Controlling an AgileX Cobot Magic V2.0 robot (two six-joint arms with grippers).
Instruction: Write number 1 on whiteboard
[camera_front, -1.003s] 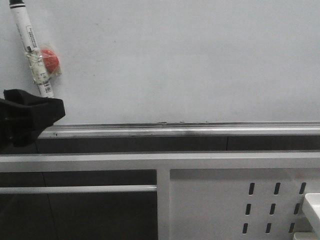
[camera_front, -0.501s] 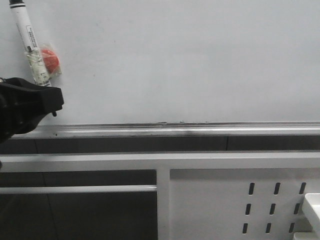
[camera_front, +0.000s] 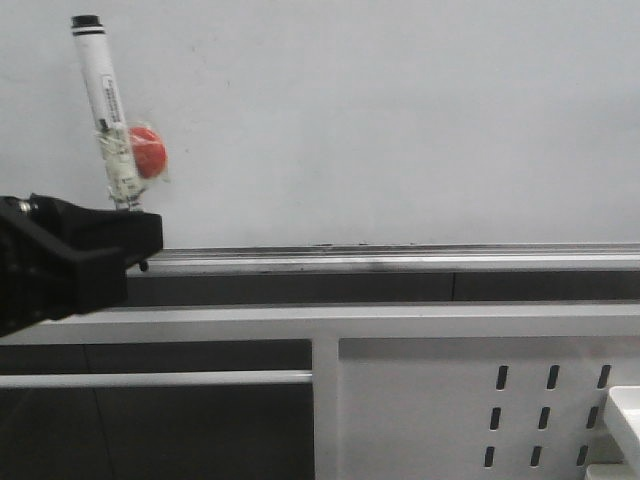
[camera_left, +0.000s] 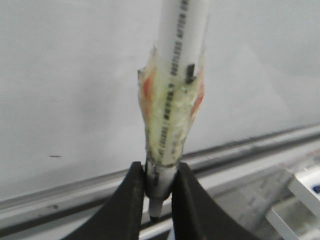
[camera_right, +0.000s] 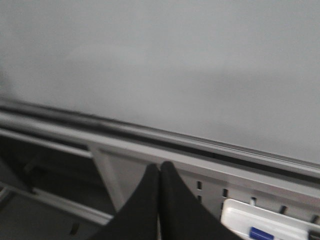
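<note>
The whiteboard (camera_front: 400, 120) fills the upper front view, with its silver rail (camera_front: 400, 255) along the lower edge. No long black stroke for the number 1 shows on it, only tiny specks. My left gripper (camera_front: 125, 225) is at the far left, just above the rail, shut on the lower end of a white marker pen (camera_front: 103, 90). The pen stands nearly upright against the board, with a red lump (camera_front: 148, 150) taped to it. In the left wrist view the fingers (camera_left: 134, 195) clamp the marker (camera_left: 172, 110). My right gripper (camera_right: 160, 167) is shut and empty, in front of the board (camera_right: 175, 60).
A white perforated metal panel (camera_front: 470, 400) and frame bars stand below the rail. A white tray (camera_front: 625, 410) sits at the lower right; in the right wrist view the tray (camera_right: 265, 220) holds a blue item (camera_right: 260, 233).
My left gripper has moved right with the marker. The marker's black top end is now in view.
</note>
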